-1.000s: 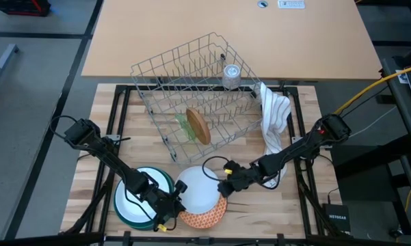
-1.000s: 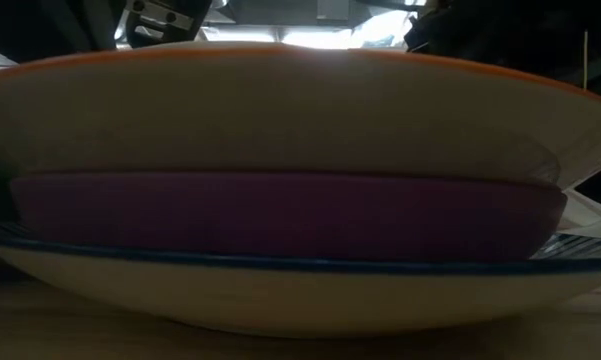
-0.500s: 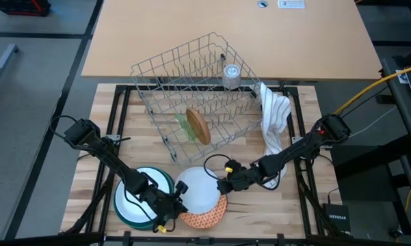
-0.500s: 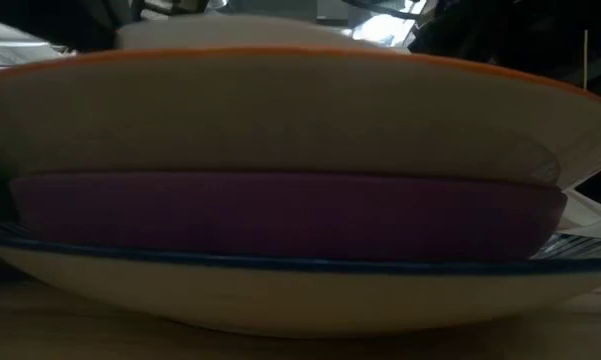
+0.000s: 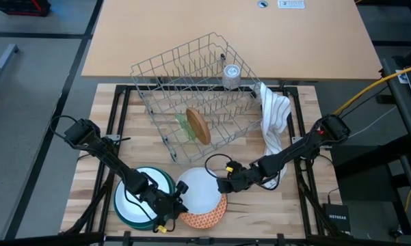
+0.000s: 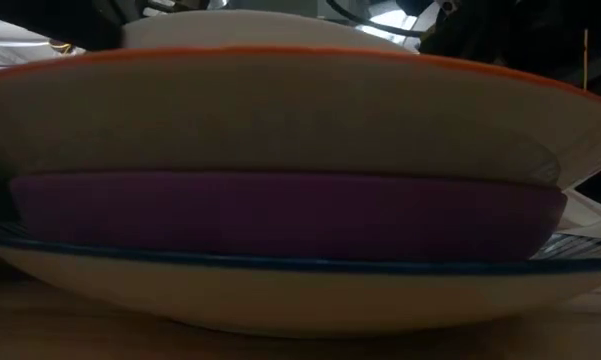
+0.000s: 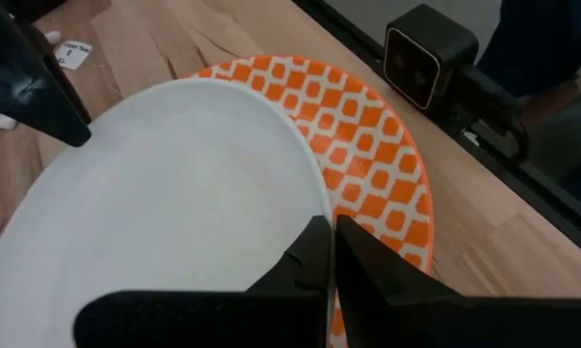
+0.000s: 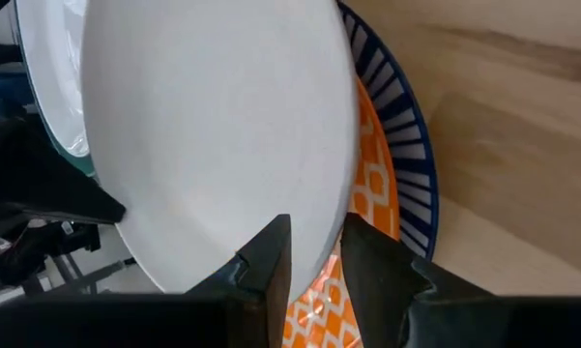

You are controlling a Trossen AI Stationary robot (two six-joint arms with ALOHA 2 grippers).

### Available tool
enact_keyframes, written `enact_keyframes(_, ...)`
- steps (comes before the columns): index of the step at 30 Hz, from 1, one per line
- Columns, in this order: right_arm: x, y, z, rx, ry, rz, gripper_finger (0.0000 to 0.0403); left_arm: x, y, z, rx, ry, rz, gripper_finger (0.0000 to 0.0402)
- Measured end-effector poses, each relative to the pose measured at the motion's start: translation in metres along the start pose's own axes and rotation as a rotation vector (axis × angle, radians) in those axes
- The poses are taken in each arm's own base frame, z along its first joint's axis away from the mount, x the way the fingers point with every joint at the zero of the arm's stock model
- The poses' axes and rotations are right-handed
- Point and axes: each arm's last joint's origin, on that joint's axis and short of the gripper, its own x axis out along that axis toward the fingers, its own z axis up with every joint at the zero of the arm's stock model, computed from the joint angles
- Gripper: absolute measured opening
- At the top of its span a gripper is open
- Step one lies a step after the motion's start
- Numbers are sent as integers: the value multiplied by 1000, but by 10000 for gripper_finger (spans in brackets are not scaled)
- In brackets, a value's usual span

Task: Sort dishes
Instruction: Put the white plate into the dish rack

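The round white plate point(image 5: 199, 193) lies atop the orange-patterned dish point(image 5: 210, 213) (stack near the bench's front edge), right fingers point(image 8: 314, 253) part open around its rim, left fingers point(image 7: 321, 263) clenched at the opposite rim.

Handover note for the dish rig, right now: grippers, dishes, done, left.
Left gripper: shut on the rim of the white plate.
Right gripper: part open around the opposite rim of the same plate.
White plate sits over the orange-patterned plate; the low view shows a purple dish and a blue-rimmed dish under that.
Second stack to its left: white dish in a teal plate.
Done: two stacks built at the front of the table.
Left: brown dish and clear green dish stand in the wire rack.
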Motion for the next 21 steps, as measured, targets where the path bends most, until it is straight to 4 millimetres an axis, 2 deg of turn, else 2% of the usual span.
enact_keyframes(9,22,-7,-3,28,62,-4,89,0,0,0,0,-1,5,1)
enact_keyframes(16,23,-2,-1,1,20,55,16,0,-1,0,-1,3,-9,1)
enact_keyframes(21,23,-2,-1,-31,7,59,24,0,-1,0,-5,2,-8,1)
